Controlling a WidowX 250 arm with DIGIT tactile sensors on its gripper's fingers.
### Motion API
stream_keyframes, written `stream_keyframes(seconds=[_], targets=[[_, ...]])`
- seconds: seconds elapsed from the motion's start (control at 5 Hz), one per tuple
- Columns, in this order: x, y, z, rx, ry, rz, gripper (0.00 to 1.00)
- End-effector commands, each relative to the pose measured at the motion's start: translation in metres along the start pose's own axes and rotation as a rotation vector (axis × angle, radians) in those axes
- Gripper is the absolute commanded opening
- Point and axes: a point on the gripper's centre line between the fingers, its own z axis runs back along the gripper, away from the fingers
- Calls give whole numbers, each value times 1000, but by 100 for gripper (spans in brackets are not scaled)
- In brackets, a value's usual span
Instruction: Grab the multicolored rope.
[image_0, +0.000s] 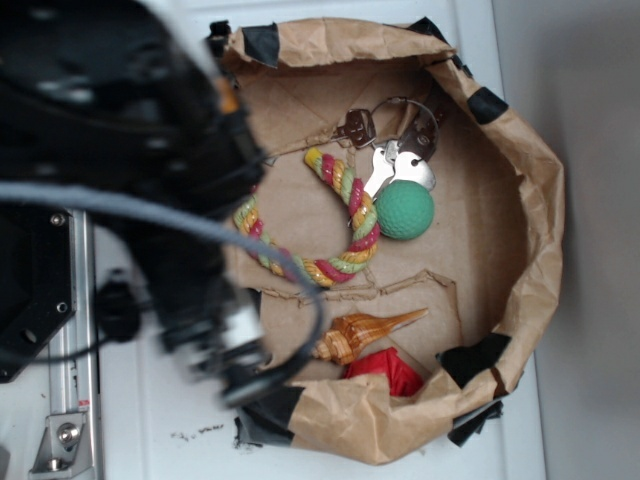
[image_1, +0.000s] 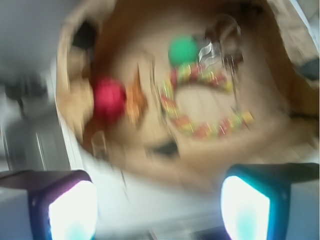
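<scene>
**Rope in the paper nest, my claw above its edge**

From the exterior view, the multicolored rope (image_0: 340, 225) lies bent in a U on the floor of a crumpled brown paper bag (image_0: 520, 200) whose rim is patched with black tape. One end of the rope touches a bunch of keys (image_0: 385, 150), and the green ball (image_0: 405, 208) sits just beside the rope's bend. Below the rope lie an amber spiral shell (image_0: 365, 335) and a red object (image_0: 390, 372), partly hidden under the paper rim. My arm (image_0: 120, 130) blurs across the left of this view, with a grey cable (image_0: 150, 215) draped over it, so I cannot see my claw here.

My wrist view is smeared, yet it shows what the other hides: my claw (image_1: 160, 205) with its two pads (image_1: 72, 210) set wide apart, released and holding nothing, hanging over the white tabletop (image_1: 165, 200) at the bag's edge. Beyond it the rope (image_1: 200, 105) shows as a streaky loop, the ball (image_1: 182, 50) above it, the red object (image_1: 107, 97) to the left.

No writing or label is readable in either view.
</scene>
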Motion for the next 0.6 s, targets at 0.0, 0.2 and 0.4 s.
stream_keyframes(seconds=[0.0, 0.2, 0.4], targets=[[57, 12, -72, 162, -62, 401, 100], [62, 16, -103, 226, -72, 500, 100], [59, 29, -129, 299, -48, 583, 100]])
